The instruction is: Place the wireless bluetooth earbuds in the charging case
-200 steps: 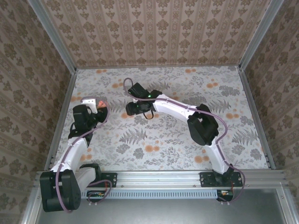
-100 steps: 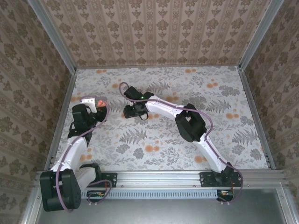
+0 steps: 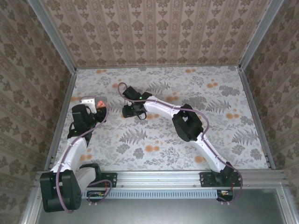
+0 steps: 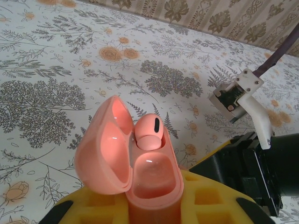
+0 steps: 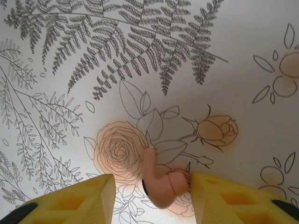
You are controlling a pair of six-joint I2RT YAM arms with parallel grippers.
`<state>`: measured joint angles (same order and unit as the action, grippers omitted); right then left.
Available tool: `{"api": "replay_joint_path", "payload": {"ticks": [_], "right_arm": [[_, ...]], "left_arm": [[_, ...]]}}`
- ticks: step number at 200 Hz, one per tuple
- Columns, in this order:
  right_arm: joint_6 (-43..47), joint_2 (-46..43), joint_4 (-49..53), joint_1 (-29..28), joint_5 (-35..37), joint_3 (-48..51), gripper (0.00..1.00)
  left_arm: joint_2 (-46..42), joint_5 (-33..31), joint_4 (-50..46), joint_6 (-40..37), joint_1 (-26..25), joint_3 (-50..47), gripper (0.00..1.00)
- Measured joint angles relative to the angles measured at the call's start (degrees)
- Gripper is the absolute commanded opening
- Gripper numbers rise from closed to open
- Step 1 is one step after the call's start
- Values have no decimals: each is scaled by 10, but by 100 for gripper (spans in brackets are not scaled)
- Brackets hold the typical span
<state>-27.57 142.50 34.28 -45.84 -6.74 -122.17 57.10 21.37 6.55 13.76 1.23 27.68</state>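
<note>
Left gripper (image 4: pixel 152 207) clenched on open charging case (image 4: pixel 154 186), 1 seated earbud (image 4: pixel 148 133) at its 12 o'clock end, right gripper (image 5: pixel 149 200) jaws part-open, straddling loose earbud (image 5: pixel 159 184), just beside 3 o'clock pad (image 5: pixel 224 200).

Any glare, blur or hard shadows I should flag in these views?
Left wrist: sharp, small glare spots inside the glossy charging case. Right wrist: earbud slightly soft. Top external: even light, no hard shadows.
</note>
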Motion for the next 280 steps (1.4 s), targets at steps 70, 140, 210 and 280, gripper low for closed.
{"api": "replay_joint_path", "payload": {"ticks": [70,140,210,280], "right_arm": [[27,20,17,-1,19,-29,38],[51,16,15,-3,34,-18,29],[66,-45,-20,-3,33,88,28],[161,-206,-15,3,-11,329,29]], "left_arm": [[-3,5,-6,0,0,0,18],[-6,6,-9,0,0,0,18],[-6,14,-10,0,0,0,18],[-6,25,-10,2,0,0,18]]}}
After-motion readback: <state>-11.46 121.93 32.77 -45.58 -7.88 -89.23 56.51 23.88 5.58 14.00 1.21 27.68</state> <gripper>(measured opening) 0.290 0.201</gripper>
